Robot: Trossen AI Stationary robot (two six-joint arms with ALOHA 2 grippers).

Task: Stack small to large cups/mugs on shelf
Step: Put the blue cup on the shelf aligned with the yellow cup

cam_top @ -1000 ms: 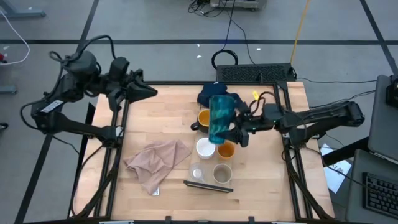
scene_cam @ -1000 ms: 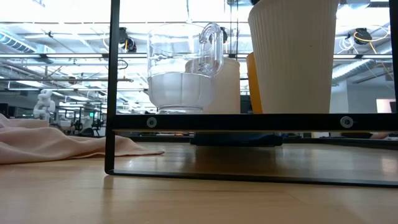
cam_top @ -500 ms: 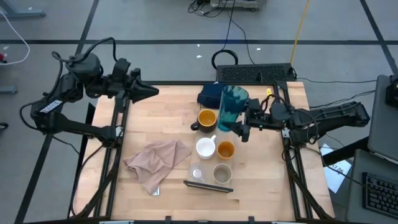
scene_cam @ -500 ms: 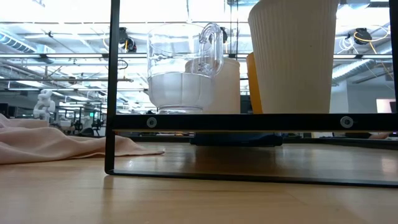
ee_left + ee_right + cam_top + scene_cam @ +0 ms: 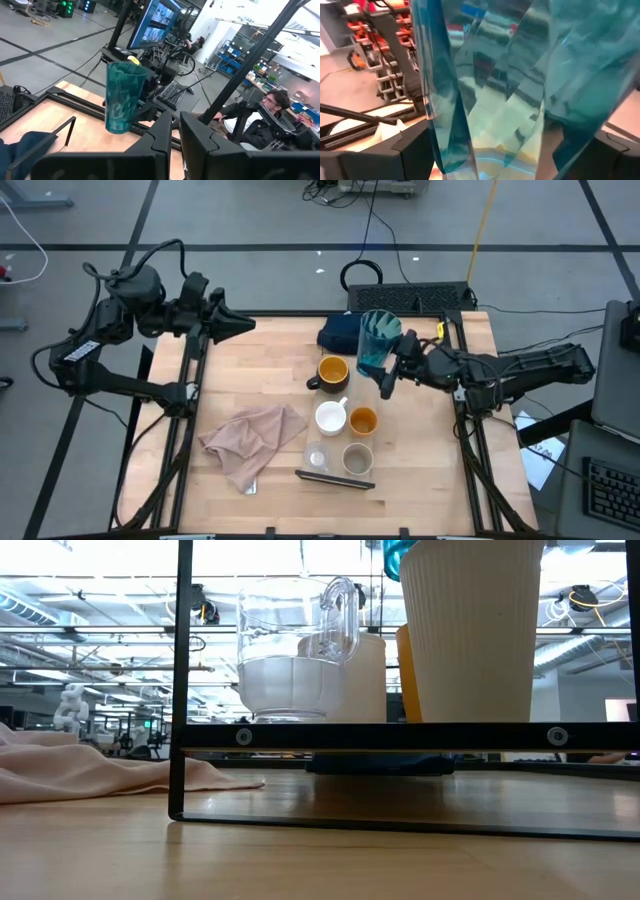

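Behind beige cup [image 5: 472,630], teal tumbler [image 5: 397,554]

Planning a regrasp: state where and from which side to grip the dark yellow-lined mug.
Grip the dark yellow-lined mug by its rim wall from straight above, one finger inside. It stands upright with its mouth open. The right gripper already holds the teal tumbler, so the idle left gripper would suit.

In the right wrist view the tumbler [image 5: 490,85] fills the frame between the right gripper's [image 5: 485,150] fingers, rim and base cut off.
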